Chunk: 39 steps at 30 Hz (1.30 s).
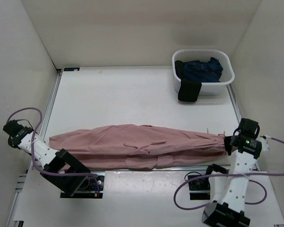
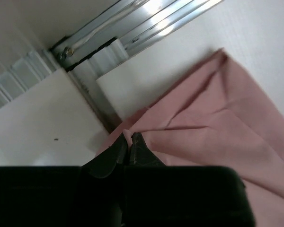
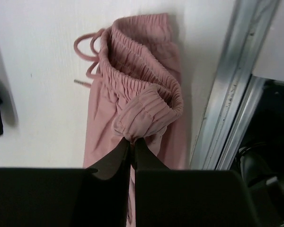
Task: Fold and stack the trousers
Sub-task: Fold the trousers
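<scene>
Bench (image 1: 132, 94): trousers (image 1: 137, 146) lie halved lengthwise, legs together, stretched along the near edge, hems left, waistband right. Cross folds and stacking judged not yet done. Open room behind, toward the basket (image 1: 215, 90); metal rails sit close at both ends. Left end effector (image 2: 129, 143) pinches a hem corner; right end effector (image 3: 131, 144) pinches the waistband.

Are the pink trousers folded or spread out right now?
Folded lengthwise only: the trousers lie as one long narrow strip, waistband doubled in the right pincer, leg end in the left pincer.
</scene>
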### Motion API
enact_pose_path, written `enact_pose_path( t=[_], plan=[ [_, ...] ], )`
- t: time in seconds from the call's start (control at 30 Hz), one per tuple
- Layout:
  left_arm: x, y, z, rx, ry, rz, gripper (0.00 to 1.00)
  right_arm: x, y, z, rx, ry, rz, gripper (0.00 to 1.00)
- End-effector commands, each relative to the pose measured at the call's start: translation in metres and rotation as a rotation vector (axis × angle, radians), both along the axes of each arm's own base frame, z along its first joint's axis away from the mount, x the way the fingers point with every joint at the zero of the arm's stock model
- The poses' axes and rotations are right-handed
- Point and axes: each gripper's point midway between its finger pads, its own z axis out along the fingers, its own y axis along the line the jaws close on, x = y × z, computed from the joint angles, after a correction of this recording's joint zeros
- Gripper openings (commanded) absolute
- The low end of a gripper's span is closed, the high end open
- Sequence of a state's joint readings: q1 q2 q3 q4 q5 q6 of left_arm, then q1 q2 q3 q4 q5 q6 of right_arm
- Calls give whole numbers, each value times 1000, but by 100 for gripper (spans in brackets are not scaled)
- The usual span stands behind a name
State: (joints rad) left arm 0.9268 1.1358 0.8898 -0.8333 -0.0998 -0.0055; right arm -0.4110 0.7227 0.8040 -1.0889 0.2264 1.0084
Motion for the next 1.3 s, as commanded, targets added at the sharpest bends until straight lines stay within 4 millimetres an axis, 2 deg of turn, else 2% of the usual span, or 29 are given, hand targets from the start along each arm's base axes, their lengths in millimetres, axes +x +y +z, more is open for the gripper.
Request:
enact_pose_path(
  t=[0.0, 0.07, 0.2, 0.3, 0.37, 0.4, 0.43, 0.47, 0.5, 0.53, 0.57, 0.63, 0.67, 0.7, 0.77, 0.8, 0.83, 0.87, 0.9, 0.93, 0.97, 1.0, 1.03, 1.07, 1.1, 1.13, 1.2, 1.23, 1.27],
  plan=[
    [-18, 21, -5, 66, -5, 96, 14, -29, -21, -3, -100, 26, -201, 0],
    [-22, 21, -19, 24, 25, 106, 14, -31, -22, -14, -102, 35, -214, 0],
    [-26, 22, -25, 6, 47, 119, 14, -28, -18, -32, -49, 110, -197, 0],
    [-26, 22, -25, 6, 47, 119, 14, -30, -21, -35, -59, 139, -214, 0],
    [-26, 22, -25, 6, 47, 119, 14, -27, -27, -26, -82, 115, -240, 0],
    [-28, 19, -30, -5, 55, 119, 14, -31, -30, -26, -100, 132, -250, 6],
    [-29, 17, -30, -4, 54, 119, 14, -33, -31, -23, -109, 126, -264, 23],
    [-33, 11, -37, -26, 70, 118, 16, -33, -31, -23, -109, 126, -264, 45],
    [-34, 12, -34, -13, 70, 123, 33, -34, -32, -22, -120, 134, -258, 79],
    [-39, 4, -39, -43, 91, 122, 40, -33, -33, -19, -128, 131, -244, 87],
    [-36, 3, -34, -47, 76, 114, 50, -28, -37, -10, -157, 114, -199, 93],
    [-29, -2, -20, -68, 35, 90, 67, -5, -44, 9, -202, 43, -126, 99],
    [-29, -16, -13, -130, 33, 72, 75, 4, -46, 16, -228, 53, -33, 99],
    [-9, -13, 16, -116, -66, 28, 81, 26, -47, 40, -244, -34, 22, 99],
    [5, -19, 44, -128, -148, -18, 88, 51, -40, 55, -258, -55, 180, 94],
    [20, -28, 68, -129, -222, -80, 88, 66, -36, 73, -268, -105, 233, 91],
    [28, -34, 74, -138, -240, -116, 88, 82, -21, 80, -267, -142, 324, 85],
    [34, -41, 78, -134, -254, -153, 88, 94, -9, 79, -251, -141, 393, 83],
    [43, -55, 80, -146, -260, -219, 83, 103, 5, 80, -247, -153, 459, 76],
    [46, -65, 71, -179, -250, -248, 80, 111, 36, 77, -235, -159, 582, 69],
    [47, -72, 64, -199, -237, -270, 77, 119, 54, 69, -216, -144, 646, 59],
    [52, -79, 55, -217, -209, -305, 75, 120, 72, 60, -198, -123, 685, 56],
    [46, -79, 32, -241, -127, -292, 75, 116, 97, 47, -204, -83, 761, 51],
    [48, -76, 21, -227, -92, -300, 73, 103, 102, 26, -191, 26, 760, 34],
    [45, -78, 8, -231, -42, -303, 71, 93, 116, 14, -162, 62, 734, 27],
    [37, -87, -16, -259, 48, -324, 68, 75, 117, -11, -141, 136, 728, 21],
    [42, -88, -31, -226, 73, -357, 68, 67, 132, -38, -71, 141, 723, 11],
    [45, -90, -39, -194, 110, -392, 68, 53, 130, -60, -48, 192, 709, 7],
    [42, -94, -51, -184, 137, -411, 68, 53, 133, -67, -29, 179, 697, 6]
  ],
)
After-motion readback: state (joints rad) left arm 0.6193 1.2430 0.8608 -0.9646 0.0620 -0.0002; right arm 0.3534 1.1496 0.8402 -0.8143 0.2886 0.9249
